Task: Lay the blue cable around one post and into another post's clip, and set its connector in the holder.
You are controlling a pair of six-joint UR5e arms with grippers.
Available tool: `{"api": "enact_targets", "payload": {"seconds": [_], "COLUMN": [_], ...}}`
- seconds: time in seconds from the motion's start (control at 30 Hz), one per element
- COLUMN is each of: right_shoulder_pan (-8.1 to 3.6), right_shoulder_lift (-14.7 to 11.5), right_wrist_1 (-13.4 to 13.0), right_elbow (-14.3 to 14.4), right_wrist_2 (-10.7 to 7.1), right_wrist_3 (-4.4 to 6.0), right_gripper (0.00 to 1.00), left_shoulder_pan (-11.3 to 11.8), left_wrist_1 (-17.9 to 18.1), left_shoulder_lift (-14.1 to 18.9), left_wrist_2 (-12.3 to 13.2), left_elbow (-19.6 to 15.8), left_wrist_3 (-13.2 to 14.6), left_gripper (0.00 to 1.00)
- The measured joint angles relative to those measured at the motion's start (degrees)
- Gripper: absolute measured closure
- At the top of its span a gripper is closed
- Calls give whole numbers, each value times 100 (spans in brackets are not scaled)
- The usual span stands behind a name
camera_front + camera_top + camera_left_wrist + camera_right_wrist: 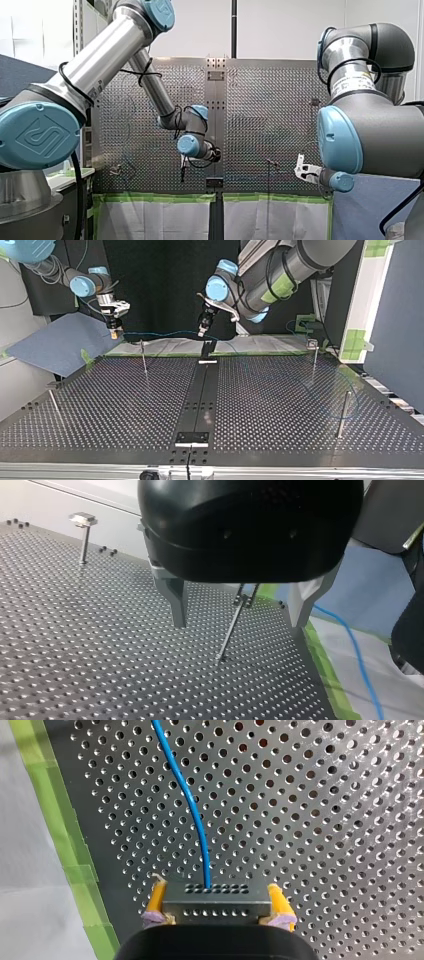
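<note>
Blue cable [192, 810] comes out of a dark grey connector [215, 902], and this connector is clamped between the yellow pads [156, 900] of the robot's right hand [216, 909], above the perforated desk [125, 405] near its edge. From there, in the top view, the cable goes through the air along that edge, toward the left hand [240, 611]. This hand is wide and empty, with its metal fingers [175, 600] on both sides of a thin post [231, 630] that stands further ahead of them. I judge the task is only at its beginning: the cable is around no post, I see it in no clip, and the connector is not yet in a holder. All three steps are left.
</note>
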Motion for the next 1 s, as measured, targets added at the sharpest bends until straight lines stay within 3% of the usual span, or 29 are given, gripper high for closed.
{"api": "enact_targets", "payload": {"seconds": [0.4, 0.77, 1.0], "right_shoulder_pan": [-11, 2, 6], "right_shoulder_lift": [-1, -1, -1], "right_wrist_1": [-3, 0, -1], "right_elbow": [0, 0, 0], "right_wrist_2": [5, 4, 11], "right_wrist_3": [0, 0, 0], "right_gripper": [100, 100, 100], "left_shoulder_pan": [-1, 152, 199], "left_wrist_1": [693, 1255, 1583], "left_shoulder_lift": [-691, -1255, -1581], "left_wrist_2": [-79, -444, -485], "left_elbow": [13, 50, 163], "left_wrist_3": [113, 133, 138], "left_gripper": [0, 0, 0]}}
